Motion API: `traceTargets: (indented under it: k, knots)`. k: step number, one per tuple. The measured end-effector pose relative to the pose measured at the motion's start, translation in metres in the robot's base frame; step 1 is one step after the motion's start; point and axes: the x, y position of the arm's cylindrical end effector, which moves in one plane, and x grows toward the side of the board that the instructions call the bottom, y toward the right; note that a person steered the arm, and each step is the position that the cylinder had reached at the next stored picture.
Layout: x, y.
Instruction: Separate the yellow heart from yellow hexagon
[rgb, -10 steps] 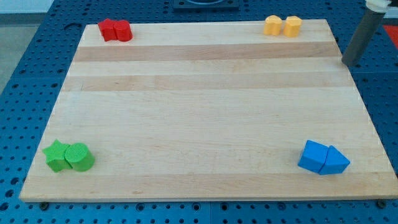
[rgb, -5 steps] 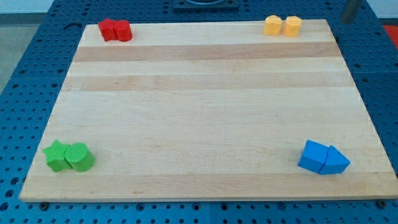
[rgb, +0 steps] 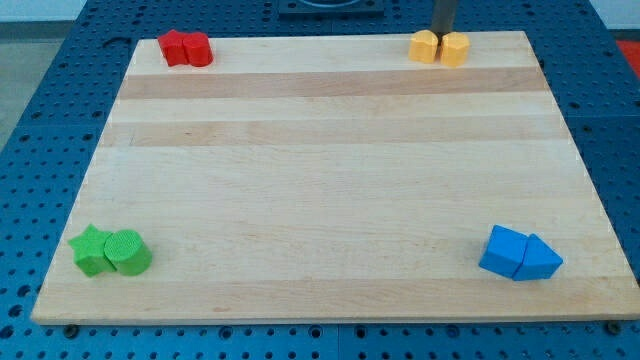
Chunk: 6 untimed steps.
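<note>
My tip (rgb: 442, 33) touches both yellow blocks (rgb: 439, 48) at board's (rgb: 320, 200) top edge.

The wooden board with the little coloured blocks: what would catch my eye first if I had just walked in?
Probably the tidy pairs of blocks, one near each corner of the wooden board: red at the view's top left, green at bottom left, blue at bottom right. Then the dark rod at the top, my tip just behind the yellow heart and yellow hexagon, which sit close together with a narrow gap.
</note>
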Motion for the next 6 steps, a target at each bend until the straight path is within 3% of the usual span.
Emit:
traceTargets:
  k: [2, 6]
  knots:
    - [0.012, -0.005]
    - [0.061, -0.090]
